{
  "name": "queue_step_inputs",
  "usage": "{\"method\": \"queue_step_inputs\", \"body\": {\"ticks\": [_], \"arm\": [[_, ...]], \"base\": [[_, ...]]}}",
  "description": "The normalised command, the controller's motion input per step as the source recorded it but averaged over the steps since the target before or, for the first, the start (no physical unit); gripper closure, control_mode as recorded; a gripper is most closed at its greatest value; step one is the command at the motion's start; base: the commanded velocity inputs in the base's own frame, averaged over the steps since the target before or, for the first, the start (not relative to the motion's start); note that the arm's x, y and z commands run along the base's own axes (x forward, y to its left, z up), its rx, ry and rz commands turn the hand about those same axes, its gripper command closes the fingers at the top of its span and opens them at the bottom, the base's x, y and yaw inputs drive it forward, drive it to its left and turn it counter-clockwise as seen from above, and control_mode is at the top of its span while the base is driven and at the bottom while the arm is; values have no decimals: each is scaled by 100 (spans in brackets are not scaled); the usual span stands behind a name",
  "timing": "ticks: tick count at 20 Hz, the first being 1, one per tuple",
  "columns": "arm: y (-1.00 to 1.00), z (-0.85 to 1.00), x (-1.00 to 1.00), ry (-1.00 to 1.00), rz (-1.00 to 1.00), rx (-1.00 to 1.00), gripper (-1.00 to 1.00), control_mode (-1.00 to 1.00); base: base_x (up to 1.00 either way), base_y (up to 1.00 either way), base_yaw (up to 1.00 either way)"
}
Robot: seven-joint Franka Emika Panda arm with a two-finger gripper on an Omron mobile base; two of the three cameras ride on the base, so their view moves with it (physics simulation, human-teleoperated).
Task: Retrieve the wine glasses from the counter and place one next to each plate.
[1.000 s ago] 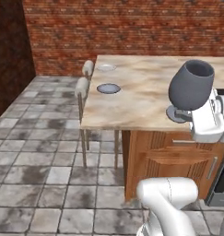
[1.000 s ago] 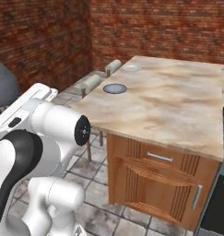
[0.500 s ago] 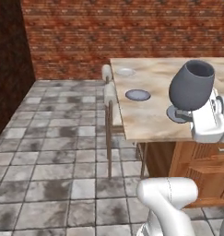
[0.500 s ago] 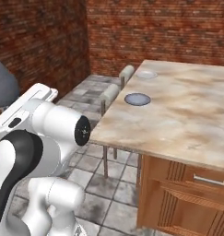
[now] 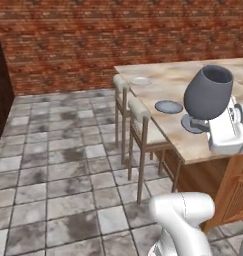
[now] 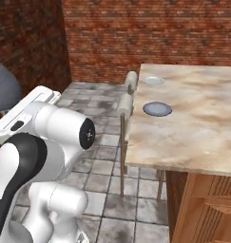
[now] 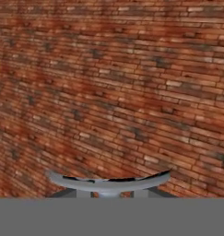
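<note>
Opaque smooth wine glass (image 5: 208,93), marbled stone table (image 5: 193,142), rough brick wall (image 5: 93,40)

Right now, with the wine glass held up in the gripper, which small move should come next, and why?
Probably carry the wine glass toward the nearer plate on the island table. The gripper is shut on its stem, holding it raised and upright, and neither this plate nor the farther plate has a glass beside it.

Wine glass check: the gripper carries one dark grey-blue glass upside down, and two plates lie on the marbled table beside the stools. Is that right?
Not quite. The wine glass is held upright, bowl opening upward and foot at the bottom, as the left base view shows. The rest holds: the gripper carries it, and two plates lie on the marbled table beside the stools.
</note>
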Motion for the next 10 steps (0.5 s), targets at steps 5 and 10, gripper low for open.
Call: {"method": "queue_step_inputs", "body": {"ticks": [5, 10], "arm": [[0, 0, 0, 0, 0, 0, 100, 100], [0, 0, 0, 0, 0, 0, 100, 100]], "base": [[19, 100, -58], [28, 100, -64]]}}
